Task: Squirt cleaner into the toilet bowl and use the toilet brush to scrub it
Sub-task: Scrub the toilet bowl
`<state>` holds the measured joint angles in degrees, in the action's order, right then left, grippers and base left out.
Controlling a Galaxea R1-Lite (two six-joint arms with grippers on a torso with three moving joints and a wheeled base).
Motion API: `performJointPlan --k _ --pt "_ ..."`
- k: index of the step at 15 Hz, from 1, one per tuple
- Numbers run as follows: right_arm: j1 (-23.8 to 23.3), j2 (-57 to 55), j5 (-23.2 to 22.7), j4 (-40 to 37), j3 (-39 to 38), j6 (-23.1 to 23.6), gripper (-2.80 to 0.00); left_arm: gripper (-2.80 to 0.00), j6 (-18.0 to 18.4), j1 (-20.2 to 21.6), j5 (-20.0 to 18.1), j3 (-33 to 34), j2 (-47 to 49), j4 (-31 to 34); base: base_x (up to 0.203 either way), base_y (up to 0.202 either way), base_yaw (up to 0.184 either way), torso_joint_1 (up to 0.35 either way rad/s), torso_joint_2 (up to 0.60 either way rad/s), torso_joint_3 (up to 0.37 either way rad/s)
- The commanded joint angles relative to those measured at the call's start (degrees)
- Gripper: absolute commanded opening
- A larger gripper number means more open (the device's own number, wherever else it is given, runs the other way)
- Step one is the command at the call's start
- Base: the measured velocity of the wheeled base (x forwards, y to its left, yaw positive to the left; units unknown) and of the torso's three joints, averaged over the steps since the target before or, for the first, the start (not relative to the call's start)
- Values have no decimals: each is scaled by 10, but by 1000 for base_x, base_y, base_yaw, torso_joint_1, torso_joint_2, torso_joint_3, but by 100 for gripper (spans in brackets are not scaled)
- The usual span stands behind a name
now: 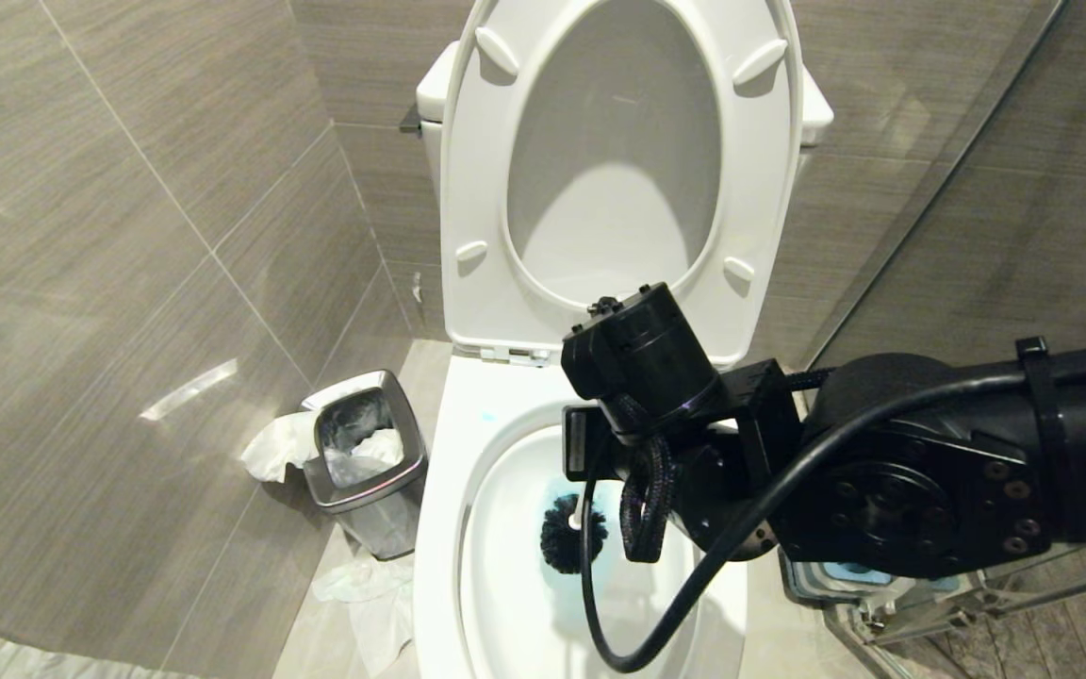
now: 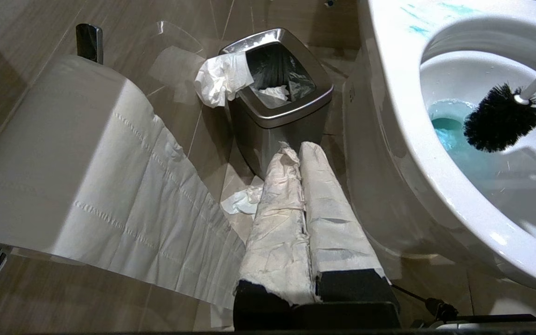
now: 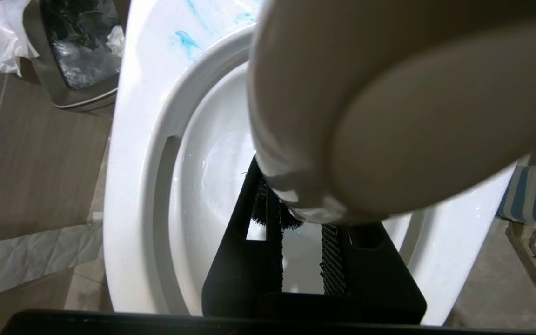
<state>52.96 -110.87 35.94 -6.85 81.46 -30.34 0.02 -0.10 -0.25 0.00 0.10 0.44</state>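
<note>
Right end effector [image 3: 303,260] gripping toilet brush [image 1: 573,534] over toilet bowl [image 1: 505,585], lettering seemingly unreadable

Grey-brown tiled walls [image 1: 128,189] and floor [image 1: 251,566] — steel bin [image 1: 364,462], perhaps a glass partition [image 1: 929,189] rightward.

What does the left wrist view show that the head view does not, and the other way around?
Only the left wrist view shows the toilet paper roll with its sheet trailing down, and the left claw, shut, its fingers wrapped in paper. Only the head view shows the raised seat and lid, the cistern behind, and the right arm reaching over the bowl. Both show the toilet bowl, the toilet brush with its black head over blue-tinted water, and the steel bin with tissue at its rim.
</note>
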Motion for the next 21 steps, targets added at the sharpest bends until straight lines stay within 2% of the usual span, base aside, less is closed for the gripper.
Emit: performJointPlan --k 1,4,7,13,17,21 --pt "-14 -11 3 0 -2 -1 -280 -280 0 0 -1 2 0 0 0 0 0 0 0 0" --pt "-46 -35 1 5 1 2 -280 -280 0 0 0 2 0 0 0 0 0 0 0 0" --pt "-68 -80 -1 54 0 14 -280 -280 0 0 0 2 0 0 0 0 0 0 0 0" --pt "-79 -201 -9 104 39 20 -280 -280 0 0 0 2 0 0 0 0 0 0 0 0" --pt "-79 -143 -9 102 39 34 -280 -280 0 0 0 2 0 0 0 0 0 0 0 0" --pt "-79 -30 -21 97 39 90 -280 -280 0 0 0 2 0 0 0 0 0 0 0 0"
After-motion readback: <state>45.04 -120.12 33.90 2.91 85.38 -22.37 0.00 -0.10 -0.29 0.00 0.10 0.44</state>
